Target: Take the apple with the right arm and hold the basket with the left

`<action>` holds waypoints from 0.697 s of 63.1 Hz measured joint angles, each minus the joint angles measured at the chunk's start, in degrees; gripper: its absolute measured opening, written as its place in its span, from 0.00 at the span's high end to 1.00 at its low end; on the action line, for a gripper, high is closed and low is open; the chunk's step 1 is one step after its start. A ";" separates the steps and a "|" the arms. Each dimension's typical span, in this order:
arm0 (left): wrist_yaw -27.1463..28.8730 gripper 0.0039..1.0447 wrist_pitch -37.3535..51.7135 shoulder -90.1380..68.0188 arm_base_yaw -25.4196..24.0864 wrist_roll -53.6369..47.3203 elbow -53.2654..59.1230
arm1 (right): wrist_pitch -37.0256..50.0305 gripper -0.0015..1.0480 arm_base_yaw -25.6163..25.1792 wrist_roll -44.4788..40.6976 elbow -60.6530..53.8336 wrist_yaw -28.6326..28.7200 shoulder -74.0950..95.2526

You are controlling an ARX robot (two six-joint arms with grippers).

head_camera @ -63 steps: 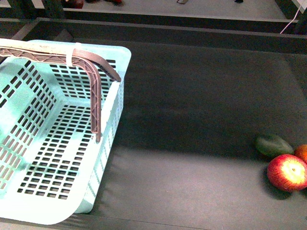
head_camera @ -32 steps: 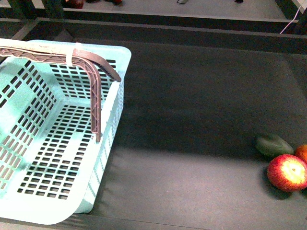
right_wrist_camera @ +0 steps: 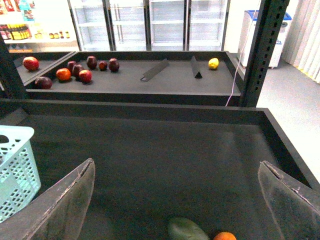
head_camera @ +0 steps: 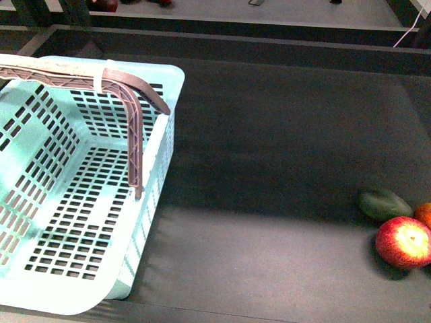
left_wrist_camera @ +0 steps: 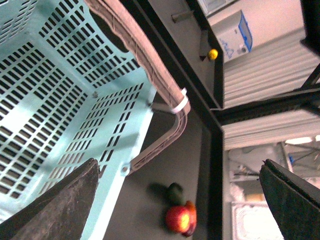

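Observation:
The red apple (head_camera: 403, 243) with its yellow patch lies at the right edge of the dark table, beside a dark green fruit (head_camera: 384, 204) and an orange fruit (head_camera: 424, 214). The mint basket (head_camera: 156, 195) stands at the left with its brown handles (head_camera: 135, 134) raised and tied in white. Neither arm shows in the front view. My left gripper (left_wrist_camera: 180, 165) hangs open above the basket (left_wrist_camera: 60, 100), with the apple (left_wrist_camera: 180, 219) far below between its fingers. My right gripper (right_wrist_camera: 176, 162) is open above the table. The green fruit (right_wrist_camera: 186, 230) and the orange fruit (right_wrist_camera: 225, 236) show there; the apple is hidden.
A raised dark ledge (head_camera: 269, 44) borders the table's far side. Behind it a second shelf (right_wrist_camera: 150, 75) carries several red fruits (right_wrist_camera: 85, 75) and a yellow one (right_wrist_camera: 213, 63). A dark post (right_wrist_camera: 260, 50) rises at the right. The basket's corner (right_wrist_camera: 15, 170) shows in the right wrist view.

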State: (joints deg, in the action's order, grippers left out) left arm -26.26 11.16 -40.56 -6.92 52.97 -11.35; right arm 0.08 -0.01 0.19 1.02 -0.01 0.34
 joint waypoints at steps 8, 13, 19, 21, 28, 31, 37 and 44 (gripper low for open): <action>4.11 0.07 11.15 -18.86 2.86 6.21 -5.75 | 0.00 0.08 0.00 0.00 0.00 0.00 0.00; 7.30 0.07 12.20 -27.93 5.31 8.39 -9.60 | 0.00 0.08 0.00 0.00 0.00 0.02 -0.02; 10.40 0.07 12.74 -35.71 7.41 10.19 -13.31 | 0.00 0.08 0.00 0.00 0.00 0.02 -0.02; 11.47 0.07 13.05 -38.29 7.96 11.04 -14.82 | 0.00 0.08 0.00 0.00 0.00 0.02 -0.02; 14.08 0.07 13.22 -45.46 8.94 13.40 -20.31 | 0.00 0.08 0.00 0.00 0.00 0.00 0.00; 14.75 0.07 13.20 -47.74 9.09 14.14 -22.34 | 0.00 0.08 0.00 0.00 0.00 0.02 -0.02; 15.98 0.07 12.74 -51.47 9.18 14.86 -26.16 | 0.02 0.08 0.00 0.00 0.00 0.02 -0.02; 17.57 0.07 11.58 -55.15 9.18 15.50 -29.99 | 0.00 0.08 0.00 0.00 0.00 0.00 -0.02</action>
State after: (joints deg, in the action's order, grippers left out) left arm -8.69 22.74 -95.70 2.26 68.47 -41.34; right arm 0.08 -0.01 0.19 1.02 -0.01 0.32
